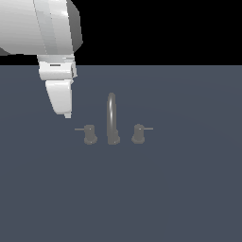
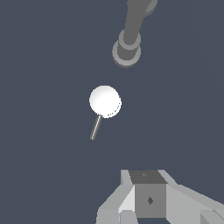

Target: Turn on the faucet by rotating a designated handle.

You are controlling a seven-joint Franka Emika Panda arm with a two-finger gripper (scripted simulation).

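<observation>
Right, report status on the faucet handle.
Gripper above the handle, off to the exterior view's left, no contact; jaw state unclear. Lever rod points left. Spout stands beside; nothing blocks.

The white, glossy Panda arm (image 1: 40, 26) is seen entering from the upper corner on the exterior view's left. Its gripper (image 1: 67, 114) is pointed downward, held above the small stubby grey metal handle (image 1: 89, 134) and offset toward the exterior view's left, apart from it. Whether the jaws are parted cannot be told.
</observation>
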